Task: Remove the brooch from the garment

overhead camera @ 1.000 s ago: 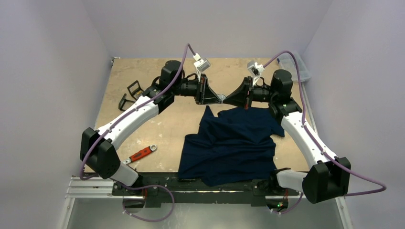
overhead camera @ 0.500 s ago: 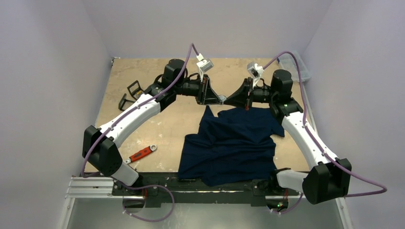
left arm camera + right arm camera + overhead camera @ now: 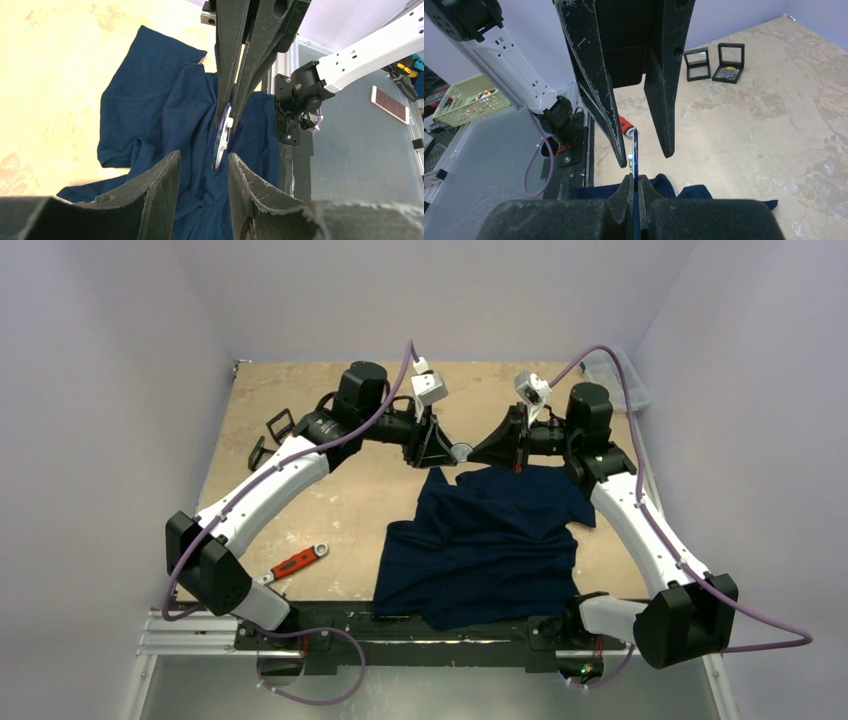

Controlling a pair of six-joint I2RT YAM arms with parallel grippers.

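Note:
The dark navy T-shirt (image 3: pixel 490 540) lies crumpled on the table in front of the right arm's base. My right gripper (image 3: pixel 476 452) is shut on the brooch (image 3: pixel 461 451), a thin round disc, and holds it in the air above the shirt's far edge. In the right wrist view the brooch (image 3: pixel 635 150) shows edge-on, sticking out from my shut gripper (image 3: pixel 634 181). My left gripper (image 3: pixel 441 450) is open just left of the brooch. In the left wrist view the brooch (image 3: pixel 221 137) hangs just beyond my open gripper (image 3: pixel 202 157), above the shirt (image 3: pixel 150 100).
A red-handled wrench (image 3: pixel 297 562) lies near the table's front left. Black display boxes (image 3: pixel 272 435) stand at the left, also in the right wrist view (image 3: pixel 714 62). A clear plastic container (image 3: pixel 620 375) sits at the far right edge. A yellow basket (image 3: pixel 471 102) stands off the table.
My left gripper has drawn back a little to the left and turned at the wrist. The brooch stays in my right gripper, which has barely moved.

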